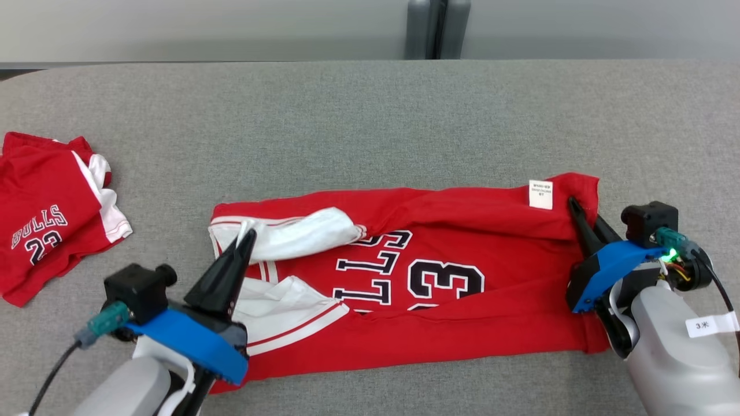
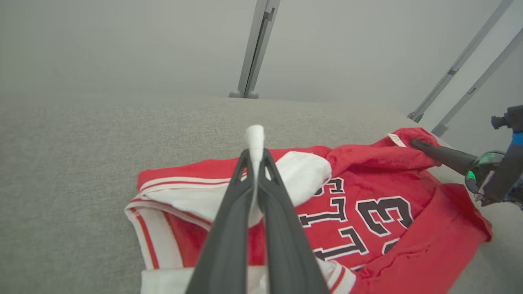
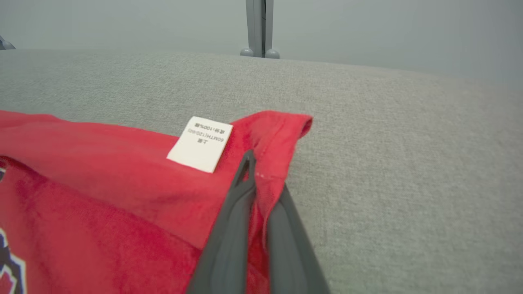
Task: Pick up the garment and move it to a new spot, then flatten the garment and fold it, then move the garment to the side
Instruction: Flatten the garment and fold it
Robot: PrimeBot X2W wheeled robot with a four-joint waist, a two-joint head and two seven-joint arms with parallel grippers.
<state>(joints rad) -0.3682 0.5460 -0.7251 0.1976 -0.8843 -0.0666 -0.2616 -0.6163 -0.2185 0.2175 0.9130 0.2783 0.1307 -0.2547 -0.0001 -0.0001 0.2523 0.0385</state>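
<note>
In the middle of the grey table lies the red jersey, stretched sideways with its upper and lower edges folded in over the chest print. The dark, white-outlined print reads sideways from the head view: the letters "LLS" and a large "3" show, the rest sits under folds. A white care label lies on the jersey's far right corner; its small print includes "100%". The right gripper has its jaws closed on the red hem just beside that label. The left gripper has its jaws closed on the white sleeve, a tuft poking past the tips. On the right forearm a tag reads "3米". Well to the left lies a second red garment marked "BULLS 23".
</note>
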